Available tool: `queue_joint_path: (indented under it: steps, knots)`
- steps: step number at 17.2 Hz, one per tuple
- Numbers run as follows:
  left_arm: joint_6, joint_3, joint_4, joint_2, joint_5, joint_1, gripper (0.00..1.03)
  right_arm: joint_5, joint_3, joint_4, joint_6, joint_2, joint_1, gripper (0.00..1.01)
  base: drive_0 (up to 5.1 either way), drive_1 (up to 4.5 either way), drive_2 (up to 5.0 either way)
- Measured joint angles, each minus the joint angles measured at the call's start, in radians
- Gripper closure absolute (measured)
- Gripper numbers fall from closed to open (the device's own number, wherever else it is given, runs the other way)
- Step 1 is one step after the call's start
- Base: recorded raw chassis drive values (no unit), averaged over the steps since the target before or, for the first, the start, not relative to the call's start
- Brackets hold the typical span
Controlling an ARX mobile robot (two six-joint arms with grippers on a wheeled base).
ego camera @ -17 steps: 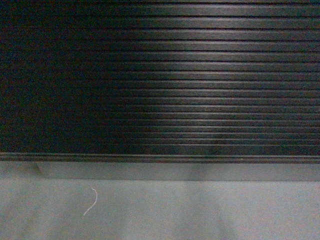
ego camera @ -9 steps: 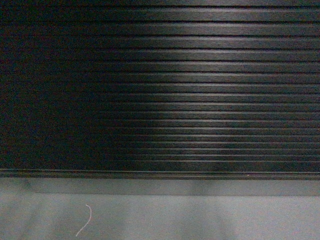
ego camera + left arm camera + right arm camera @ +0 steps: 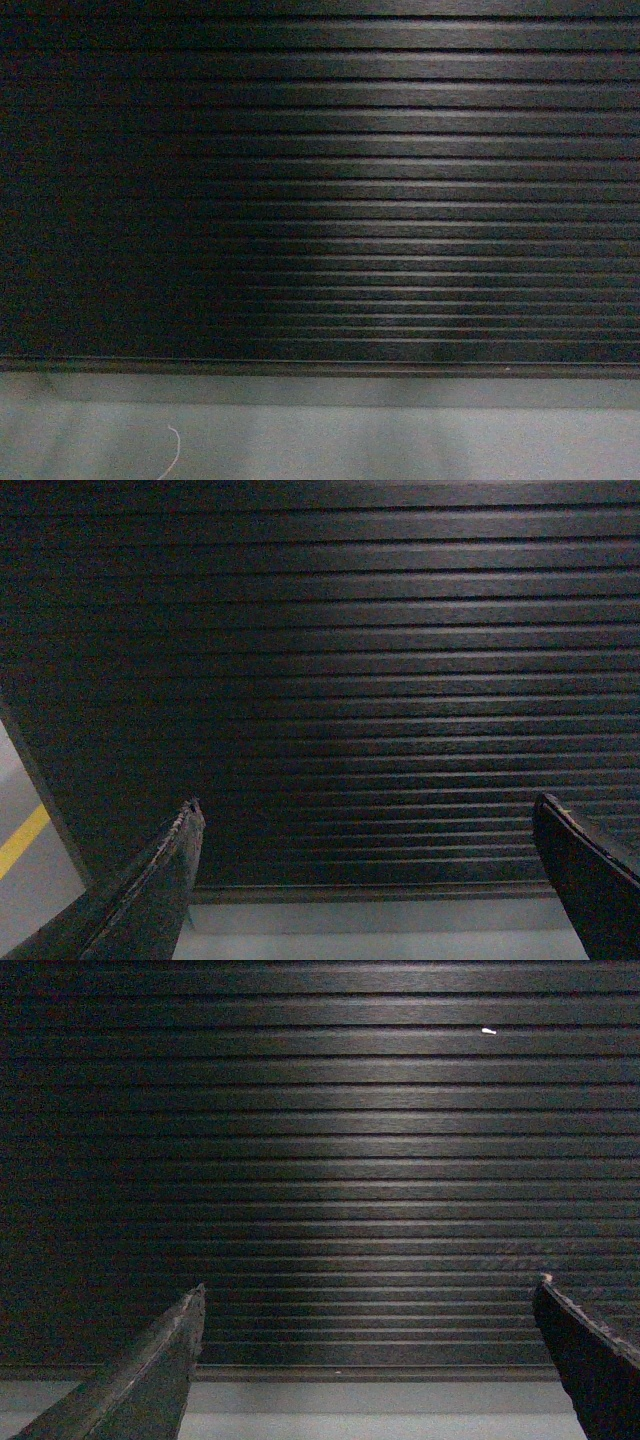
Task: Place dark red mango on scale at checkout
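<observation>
Facing the checkout (image 3: 400,200) square on, we see little but its dark front panel, ribbed in long horizontal strips, filling the head view almost from edge to edge. Along the bottom runs its grey base strip (image 3: 330,390), and below that a band of pale floor (image 3: 400,445) with a thin white curl of thread (image 3: 172,450) lying on it toward the left. Our left gripper (image 3: 365,880) shows in its own wrist view as two dark fingers spread wide apart, nothing between them but the ribbed panel beyond; a yellow line (image 3: 20,840) on the floor shows at the left edge there. Our right gripper (image 3: 365,1360) stands the same way, jaws gaping and empty, with a small white fleck (image 3: 488,1031) on the panel above. The dark red mango and the scale appear in none of our views, so we cannot tell where they are.
</observation>
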Motion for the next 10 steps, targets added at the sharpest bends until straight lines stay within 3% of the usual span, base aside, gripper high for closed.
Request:
queue_joint_path:
  steps: [10]
  knots:
    - [0.0, 0.0, 0.0, 0.0, 0.0, 0.0, 0.05, 0.0, 0.0, 0.0, 0.0, 0.0, 0.0, 0.03, 0.0, 1.82, -1.7]
